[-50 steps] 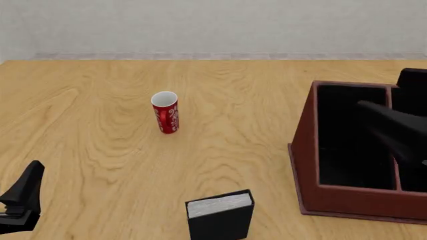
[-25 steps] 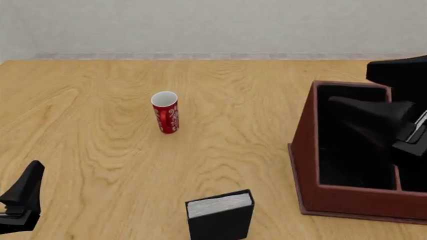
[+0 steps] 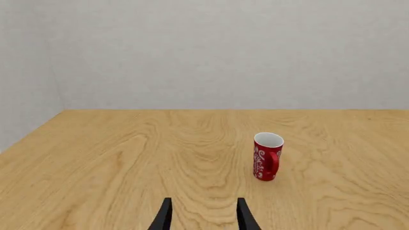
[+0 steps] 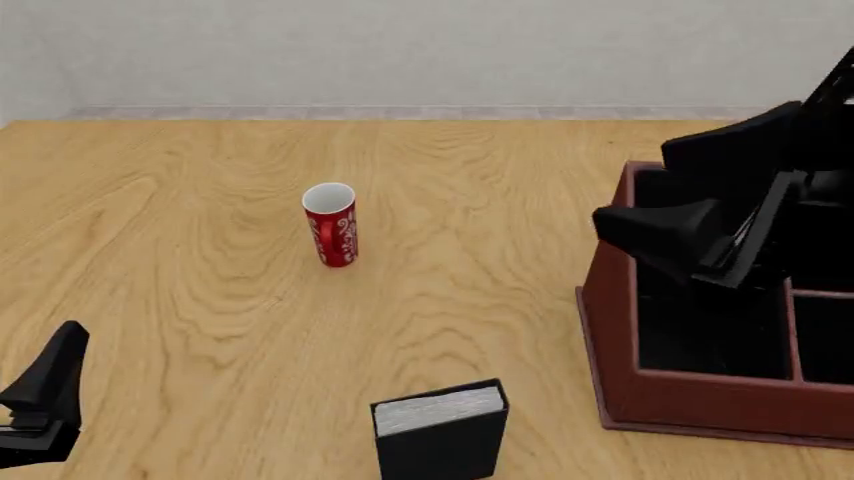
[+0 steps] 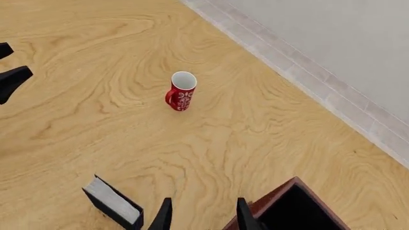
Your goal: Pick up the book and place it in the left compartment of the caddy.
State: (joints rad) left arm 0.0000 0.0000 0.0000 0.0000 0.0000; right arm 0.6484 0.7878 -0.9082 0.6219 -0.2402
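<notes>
— Where do we see the arms?
— Right end effector (image 5: 201, 215) hovers above the caddy (image 4: 627, 300), fingers apart, empty; left end effector (image 3: 202, 218) low at the worktop's (image 4: 200, 250) near-left, fingers apart.
— And the objects?
— One black book (image 4: 441, 432) upright (near edge), one red mug (image 4: 331, 225), one wooden caddy.

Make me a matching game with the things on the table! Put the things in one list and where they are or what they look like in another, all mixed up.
Things:
1. mug
2. book
3. caddy
4. left gripper

Descriptions:
A. reddish-brown box with a black inside, at the right
B. red with white swirls, standing alone in the middle of the table
C. black, with a pale page edge on top, at the near edge
D. black, low at the near left corner, holding nothing

Pairs: 1-B, 2-C, 3-A, 4-D
</notes>
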